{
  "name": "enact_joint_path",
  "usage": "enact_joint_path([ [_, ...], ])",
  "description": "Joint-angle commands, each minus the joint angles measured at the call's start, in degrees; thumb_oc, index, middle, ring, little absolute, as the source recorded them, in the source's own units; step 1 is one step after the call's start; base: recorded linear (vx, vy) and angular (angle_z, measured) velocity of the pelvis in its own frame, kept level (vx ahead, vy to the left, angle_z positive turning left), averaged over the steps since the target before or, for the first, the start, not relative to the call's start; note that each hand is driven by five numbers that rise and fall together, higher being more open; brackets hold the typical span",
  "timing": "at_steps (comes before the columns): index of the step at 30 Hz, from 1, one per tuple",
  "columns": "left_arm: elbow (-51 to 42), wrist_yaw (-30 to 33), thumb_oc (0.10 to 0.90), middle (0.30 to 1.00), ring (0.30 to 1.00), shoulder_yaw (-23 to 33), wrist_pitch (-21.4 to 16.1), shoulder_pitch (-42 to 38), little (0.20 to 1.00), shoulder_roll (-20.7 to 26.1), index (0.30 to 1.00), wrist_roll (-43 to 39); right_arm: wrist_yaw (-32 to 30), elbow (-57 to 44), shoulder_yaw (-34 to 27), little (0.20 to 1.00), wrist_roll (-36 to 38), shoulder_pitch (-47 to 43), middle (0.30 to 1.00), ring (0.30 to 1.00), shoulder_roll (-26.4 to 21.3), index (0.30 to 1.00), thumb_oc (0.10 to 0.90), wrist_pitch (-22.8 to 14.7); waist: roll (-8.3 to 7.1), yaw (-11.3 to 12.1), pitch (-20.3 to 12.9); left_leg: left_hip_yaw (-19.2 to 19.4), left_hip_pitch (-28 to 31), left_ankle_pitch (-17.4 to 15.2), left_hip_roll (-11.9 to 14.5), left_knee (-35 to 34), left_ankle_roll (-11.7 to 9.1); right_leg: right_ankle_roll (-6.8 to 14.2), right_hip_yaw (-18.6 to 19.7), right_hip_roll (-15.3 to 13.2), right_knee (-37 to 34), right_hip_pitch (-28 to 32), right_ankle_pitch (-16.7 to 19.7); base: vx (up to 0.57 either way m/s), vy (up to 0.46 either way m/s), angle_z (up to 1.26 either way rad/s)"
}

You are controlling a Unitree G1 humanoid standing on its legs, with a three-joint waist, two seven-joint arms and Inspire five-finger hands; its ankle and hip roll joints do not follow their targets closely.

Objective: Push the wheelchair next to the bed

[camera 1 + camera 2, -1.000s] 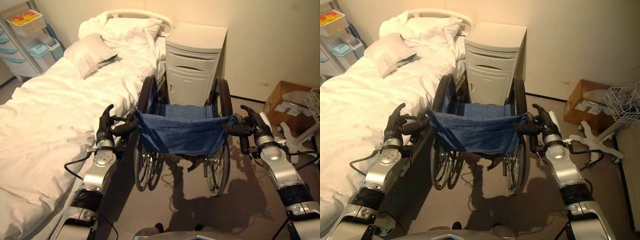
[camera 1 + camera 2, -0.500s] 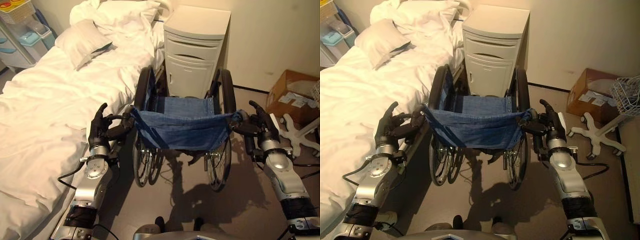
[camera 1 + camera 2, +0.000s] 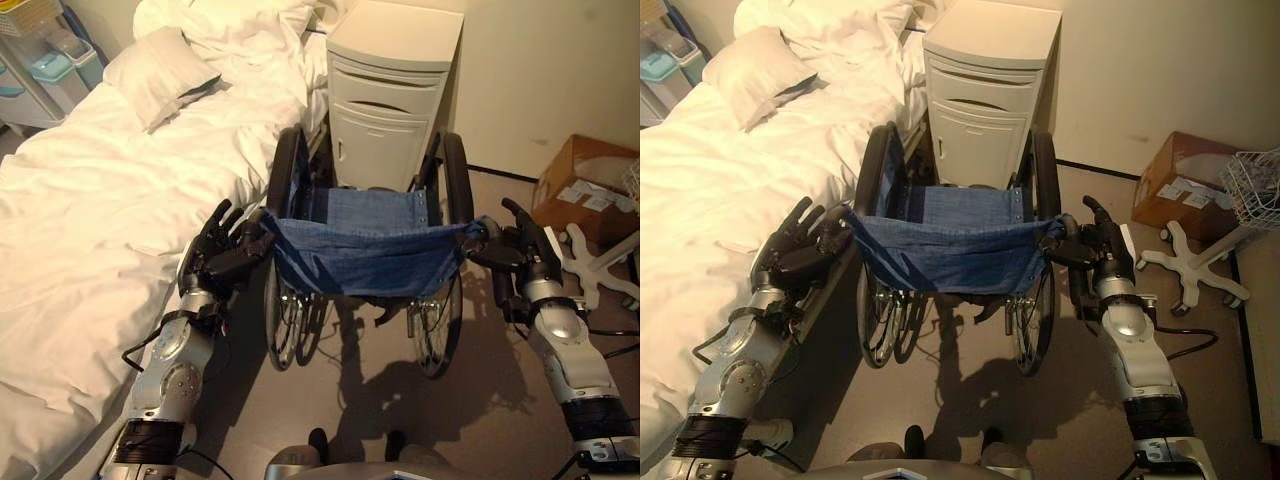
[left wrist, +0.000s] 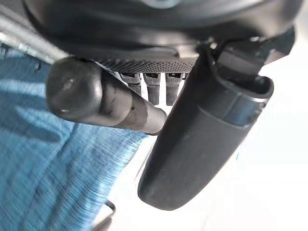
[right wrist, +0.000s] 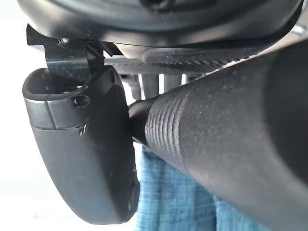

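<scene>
The wheelchair (image 3: pixel 365 255) sits right beside the bed (image 3: pixel 110 220), its front near the cabinet (image 3: pixel 390 100). The left hand (image 3: pixel 222 252) rests on its handle with fingers spread loose. The right hand (image 3: pixel 520 245) is open at the other handle. Push gently and evenly, so the wheels don't bump the cabinet.
</scene>
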Motion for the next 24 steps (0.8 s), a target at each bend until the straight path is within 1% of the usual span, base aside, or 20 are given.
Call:
enact_joint_path([
  [1,-3.7,-6.35,0.8,0.9,0.9,1.25,-5.33,-4.36,0.9,2.14,0.9,-7.86,0.48,-1.07,-2.7,0.9,2.62,-3.65,0.9,0.9,-3.17,0.9,0.8,-8.42,-0.08,-0.06,-4.64,-0.05,-0.96,-5.11,0.23,4.01,-1.29,1.06,-1.5,-2.87,4.92,-1.08,-1.06,0.0,0.0,0.0],
  [4,-2.79,-5.03,0.8,0.9,0.9,1.82,-7.17,-4.52,0.9,2.1,0.9,-7.52,0.34,-0.71,-2.32,0.9,4.57,-4.54,0.9,0.9,-3.39,0.9,0.8,-8.7,-0.13,0.17,-4.81,-0.09,-0.85,-5.12,0.12,3.87,-1.32,1.01,-1.75,-2.93,4.78,-0.92,-1.11,0.0,0.0,0.0],
  [6,-2.44,-3.77,0.8,0.9,0.9,2.24,-7.91,-4.52,0.9,2.24,0.9,-5.63,0.05,-0.82,-2.42,0.9,5.76,-5.0,0.9,0.9,-3.71,0.9,0.8,-8.76,-0.23,0.29,-4.93,-0.16,-0.82,-5.1,0.06,3.77,-1.34,0.95,-1.82,-2.87,4.64,-0.82,-1.14,0.0,0.0,0.0],
  [7,-1.98,-2.45,0.8,0.9,0.9,2.64,-8.27,-4.6,0.9,2.56,0.9,-3.12,0.24,-0.84,-2.88,0.9,6.99,-5.4,0.9,0.9,-4.23,0.9,0.8,-8.4,-0.35,0.39,-4.97,-0.24,-0.82,-5.13,0.04,3.73,-1.38,0.93,-1.96,-2.84,4.55,-0.73,-1.17,0.0,0.0,0.0],
  [10,-1.05,0.36,0.8,0.9,0.9,3.52,-9.05,-4.69,0.9,3.74,0.9,1.94,1.3,-0.43,-3.85,0.9,8.59,-6.04,0.9,0.9,-5.98,0.9,0.8,-6.15,-0.65,0.5,-4.96,-0.25,-0.7,-5.16,-0.04,3.55,-1.43,0.94,-2.07,-2.72,4.36,-0.54,-1.19,0.0,0.0,0.0],
  [11,-0.34,1.91,0.8,0.9,0.9,4.06,-9.46,-4.94,0.9,4.69,0.9,3.89,1.45,0.11,-4.54,0.9,9.22,-6.4,0.9,0.9,-7.33,0.9,0.8,-4.94,-0.8,0.48,-4.95,-0.29,-0.68,-5.2,-0.09,3.48,-1.46,0.96,-2.13,-2.67,4.36,-0.53,-1.27,0.0,0.0,0.0],
  [14,2.13,3.13,0.8,0.9,0.9,5.16,-10.07,-5.91,0.9,6.82,0.9,4.8,1.29,2.46,-6.1,0.9,11.79,-7.56,0.9,0.9,-11.2,0.9,0.8,-3.49,-1.24,0.22,-4.99,-0.05,-0.64,-5.21,-0.15,3.44,-1.54,0.97,-2.05,-2.51,4.33,-0.53,-1.28,0.0,-0.006,0.01],
  [16,2.9,3.97,0.8,0.9,0.9,5.6,-10.51,-6.23,0.9,7.47,0.9,4.41,1.13,3.45,-6.79,0.9,13.31,-7.59,0.9,0.9,-12.7,0.9,0.8,-4.0,-1.37,0.11,-4.99,0.05,-0.61,-5.17,-0.11,3.36,-1.57,0.97,-1.99,-2.42,4.29,-0.52,-1.31,-0.01,-0.016,0.04],
  [19,5.21,6.08,0.8,0.9,0.9,6.19,-12.61,-7.07,0.9,8.38,0.9,2.85,-1.01,6.56,-8.47,0.9,14.6,-8.04,0.9,0.9,-15.64,0.9,0.8,-5.66,-1.72,-0.19,-5.06,0.23,-0.53,-5.29,-0.15,3.26,-1.6,0.95,-1.86,-2.17,4.28,-0.5,-1.46,0.0,-0.014,0.03],
  [20,5.37,6.44,0.8,0.9,0.9,6.2,-12.78,-7.18,0.9,8.42,0.9,2.73,-1.32,6.78,-8.6,0.9,14.57,-8.1,0.9,0.9,-15.86,0.9,0.8,-5.87,-1.73,-0.22,-5.04,0.24,-0.52,-5.3,-0.16,3.28,-1.6,0.94,-1.83,-2.14,4.28,-0.49,-1.47,0.0,0.0,0.0],
  [23,6.32,7.92,0.8,0.9,0.9,6.6,-12.53,-7.25,0.9,8.16,0.9,2.59,-4.85,7.47,-9.8,0.9,11.1,-7.82,0.9,0.9,-17.03,0.9,0.8,-7.4,-1.93,-0.52,-4.94,0.31,-0.42,-5.45,-0.22,3.38,-1.51,0.85,-1.58,-1.95,4.16,-0.34,-1.59,0.0,0.0,0.0],
  [24,6.39,8.04,0.8,0.9,0.9,6.61,-12.31,-7.22,0.9,8.1,0.9,2.51,-5.18,7.27,-9.92,0.9,10.55,-7.77,0.9,0.9,-17.13,0.9,0.8,-7.81,-1.92,-0.55,-4.91,0.33,-0.4,-5.46,-0.24,3.38,-1.47,0.84,-1.51,-1.9,4.11,-0.3,-1.59,0.0,0.0,0.0],
])
